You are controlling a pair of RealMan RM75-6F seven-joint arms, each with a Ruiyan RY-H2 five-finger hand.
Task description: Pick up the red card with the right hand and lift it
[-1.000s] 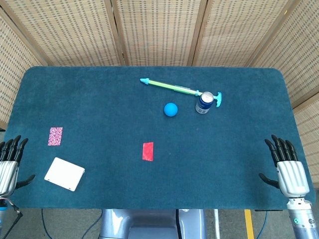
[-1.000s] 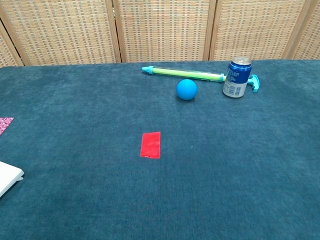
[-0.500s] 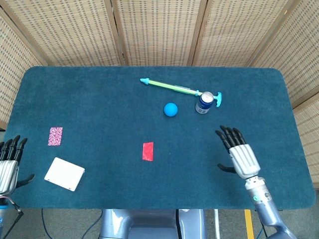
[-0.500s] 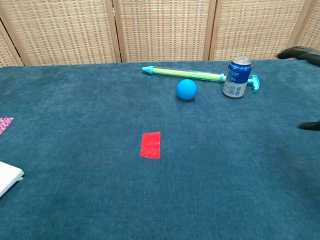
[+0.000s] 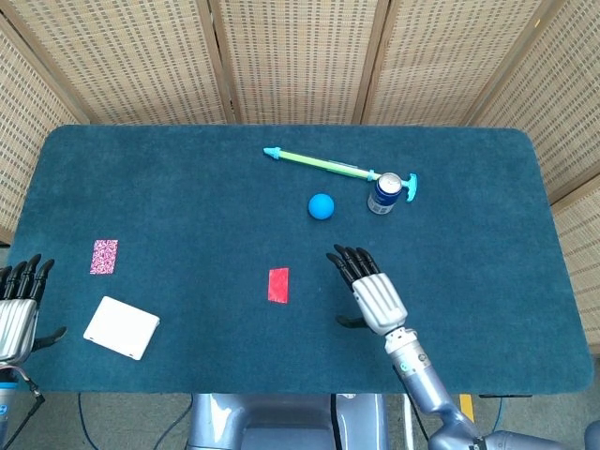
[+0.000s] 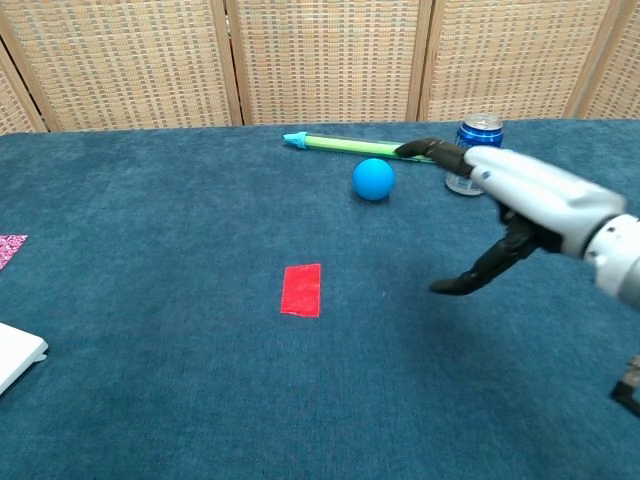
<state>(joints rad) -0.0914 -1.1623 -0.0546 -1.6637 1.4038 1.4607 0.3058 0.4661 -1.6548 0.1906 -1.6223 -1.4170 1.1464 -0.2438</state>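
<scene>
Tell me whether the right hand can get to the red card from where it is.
Probably yes. The right hand is open beside the red card, with only bare table between them.

The right hand (image 5: 373,295) has a ribbed silver-grey metal back and slim black fingers (image 5: 349,264), with a black thumb off to one side. Behind it a grey wrist collar with a small teal-green mark joins a smooth silver-blue forearm (image 5: 424,380). The left hand (image 5: 16,314) shows the same silver back and black fingers
</scene>
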